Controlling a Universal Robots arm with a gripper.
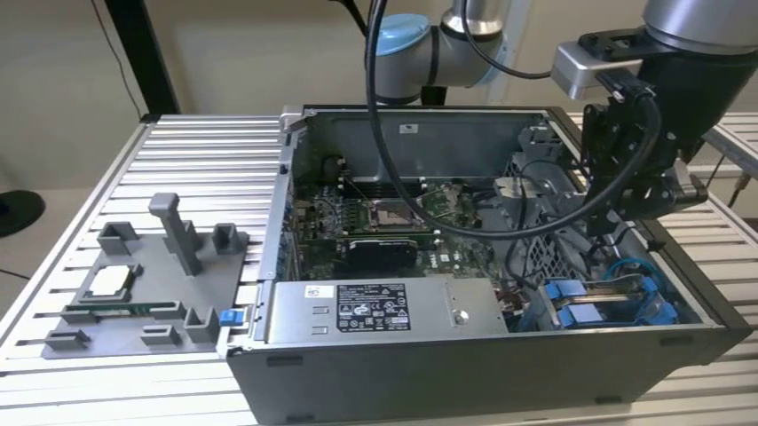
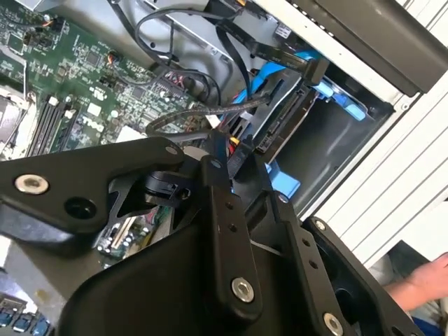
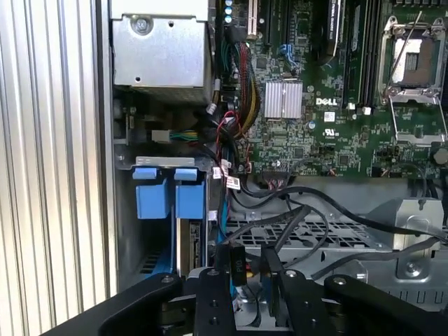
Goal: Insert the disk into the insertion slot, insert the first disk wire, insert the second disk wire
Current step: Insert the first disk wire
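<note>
Black claw (image 3: 241, 280) near blue-framed disk (image 3: 189, 201)

The arm (image 1: 701, 16) is your usual silver-grey tube with a pale blue joint cap (image 1: 398, 35) and a fat black cable (image 1: 371, 98) hanging off it. There's a light grey bracket (image 1: 577, 69) at the wrist. The gripper (image 3: 253, 280) is all matte black, chunky link bars pinned with shiny silver screws (image 2: 242, 289).

Disk (image 3: 187, 243): one end hidden behind the gripper (image 3: 248, 271) linkage. Cables (image 3: 294, 210) near it too tangled to trace. Person's hand (image 2: 422, 278) cut off at frame edge. Arm (image 1: 701, 40) cropped at the exterior view's top.
</note>
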